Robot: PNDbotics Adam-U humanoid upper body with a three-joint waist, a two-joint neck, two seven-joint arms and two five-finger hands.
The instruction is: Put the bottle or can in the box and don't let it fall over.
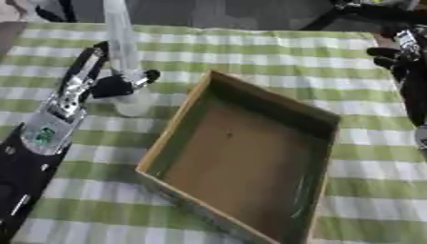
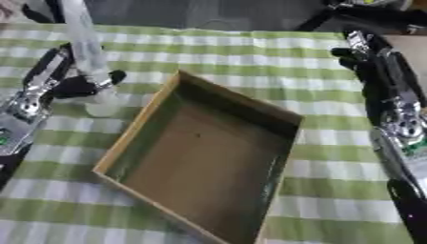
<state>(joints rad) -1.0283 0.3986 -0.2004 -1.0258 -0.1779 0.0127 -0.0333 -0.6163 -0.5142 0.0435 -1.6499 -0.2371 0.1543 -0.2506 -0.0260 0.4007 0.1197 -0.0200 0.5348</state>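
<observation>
the clear plastic bottle [image 1: 125,57] stands upright on the desk [image 1: 250,52], tall and narrow, its see-through wall pale against the cloth and its rounded base wider than the neck. the left hand [image 1: 113,86] is at its lower part, black fingers [image 1: 148,75] curled round the bottle just above the base, grasping it. the forearm behind the hand is black with silver metal joints and a small green patch near the wrist.

just to the right of those fingers, outside the bottle's footprint, lies the cardboard box [image 1: 192,107], a shallow open rectangular tray set askew, with tan outer edges, a darker greenish inner wall and a flat brown floor. the bottle is outside the box, near its left wall.

the desk is covered with a green and white checked cloth, smooth and flat.

the right hand [image 2: 354,57] shows at the far right, well apart from the box; its dark fingers look relaxed and hold nothing. the right eye view shows its silver-jointed forearm at length, while the left eye view cuts most of it off.
</observation>
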